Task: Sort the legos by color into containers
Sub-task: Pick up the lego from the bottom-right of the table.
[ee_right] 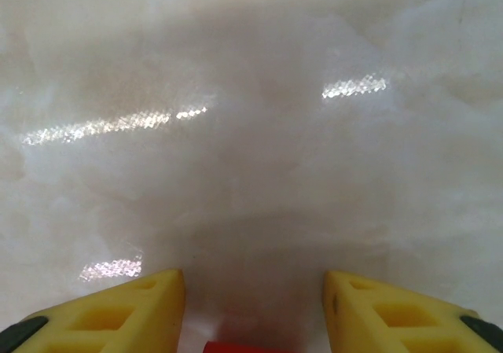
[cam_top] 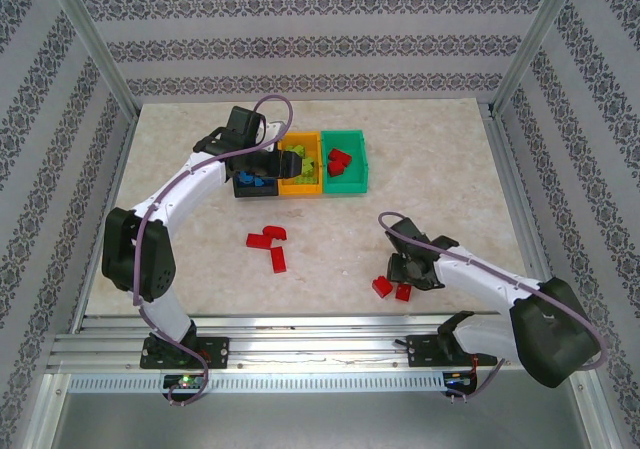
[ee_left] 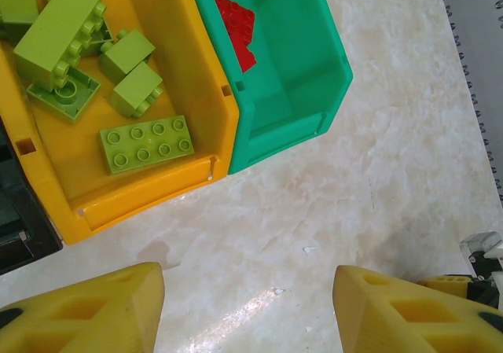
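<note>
Three bins (cam_top: 362, 161) abreast at far centre, left arm (cam_top: 190, 184) above them, red bricks (cam_top: 278, 260) mid-table, right arm and two more at front right

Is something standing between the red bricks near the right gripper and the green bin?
Nothing visible does. Bare table lies between those red bricks and the green bin; the other loose red bricks lie off to the left.

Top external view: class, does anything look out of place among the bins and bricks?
Nothing damaged or spilled; only several small red plastic bricks lie loose on the marble-patterned table, outside the green rectangular plastic bin.
</note>
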